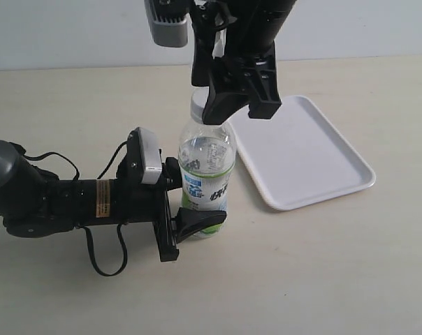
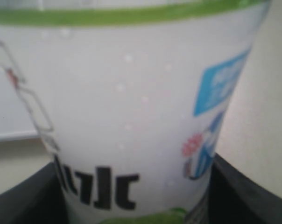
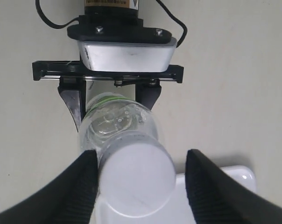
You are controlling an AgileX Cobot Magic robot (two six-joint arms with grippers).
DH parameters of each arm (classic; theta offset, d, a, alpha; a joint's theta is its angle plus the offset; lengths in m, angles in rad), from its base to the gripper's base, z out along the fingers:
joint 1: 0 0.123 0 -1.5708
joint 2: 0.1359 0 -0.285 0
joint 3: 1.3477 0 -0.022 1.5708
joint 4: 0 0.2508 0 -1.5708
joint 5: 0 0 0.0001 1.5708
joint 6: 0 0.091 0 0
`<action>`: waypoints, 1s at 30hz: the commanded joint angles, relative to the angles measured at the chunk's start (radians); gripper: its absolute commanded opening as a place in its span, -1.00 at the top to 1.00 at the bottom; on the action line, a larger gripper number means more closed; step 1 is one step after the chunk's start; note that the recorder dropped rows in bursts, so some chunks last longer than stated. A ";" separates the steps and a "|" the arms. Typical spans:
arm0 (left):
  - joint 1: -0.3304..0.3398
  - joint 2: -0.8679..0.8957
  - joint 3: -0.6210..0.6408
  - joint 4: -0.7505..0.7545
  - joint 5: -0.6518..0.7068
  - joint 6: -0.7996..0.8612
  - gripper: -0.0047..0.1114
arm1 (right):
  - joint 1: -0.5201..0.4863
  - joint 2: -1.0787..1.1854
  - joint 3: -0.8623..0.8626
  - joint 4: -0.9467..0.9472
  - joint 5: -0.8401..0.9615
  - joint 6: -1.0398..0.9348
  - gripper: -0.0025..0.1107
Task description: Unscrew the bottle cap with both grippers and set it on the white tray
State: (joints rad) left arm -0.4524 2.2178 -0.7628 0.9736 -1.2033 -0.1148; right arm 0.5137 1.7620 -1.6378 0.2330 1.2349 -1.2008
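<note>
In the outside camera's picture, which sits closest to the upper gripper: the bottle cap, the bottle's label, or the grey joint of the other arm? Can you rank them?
From the right gripper:
1. Bottle cap, right beside its fingers, up top.
2. Label, lower down, wrapped round the bottle.
3. Grey joint, far off at the left edge of the view.

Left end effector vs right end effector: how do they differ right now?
1. Grip: the left end effector is clamped on the bottle at its labelled lower body; the right end effector stands open around the bottle cap, with a gap at one finger.
2. Pose: the left reaches in sideways, low over the table; the right points down from above.
Shared: both are black, two-fingered and at the same bottle.
</note>
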 commanded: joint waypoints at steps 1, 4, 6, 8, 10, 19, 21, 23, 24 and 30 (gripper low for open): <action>-0.006 -0.008 -0.004 0.010 -0.018 0.004 0.90 | -0.001 -0.003 -0.005 -0.002 -0.014 -0.001 -0.05; -0.006 -0.008 -0.004 0.010 -0.018 0.004 0.90 | -0.001 -0.004 -0.005 0.000 -0.014 0.001 -0.05; -0.006 -0.008 -0.004 0.010 -0.018 0.004 0.90 | -0.001 -0.006 -0.005 0.002 -0.014 0.029 -0.05; -0.006 -0.008 -0.004 0.010 -0.018 0.004 0.90 | -0.001 -0.006 -0.005 0.011 -0.014 0.029 -0.05; -0.006 -0.008 -0.004 0.010 -0.018 0.004 0.90 | -0.001 -0.016 -0.005 0.030 -0.014 0.029 -0.05; -0.006 -0.008 -0.004 0.010 -0.018 0.004 0.90 | -0.001 -0.053 -0.005 0.055 -0.014 0.239 -0.34; -0.006 -0.008 -0.004 0.009 -0.018 0.004 0.90 | -0.001 -0.055 -0.005 0.065 -0.014 0.395 -0.34; -0.006 -0.008 -0.004 0.009 -0.018 0.004 0.90 | -0.001 -0.057 -0.005 0.066 -0.014 0.600 -0.34; -0.006 -0.008 -0.004 0.009 -0.018 0.004 0.90 | -0.001 -0.057 -0.005 0.064 -0.014 0.727 -0.34; -0.006 -0.008 -0.004 0.009 -0.018 0.004 0.90 | -0.001 -0.055 -0.005 0.029 -0.014 1.190 -0.34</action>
State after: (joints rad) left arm -0.4524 2.2178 -0.7628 0.9775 -1.2033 -0.1128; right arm 0.5137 1.7151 -1.6378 0.2794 1.2274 -0.1746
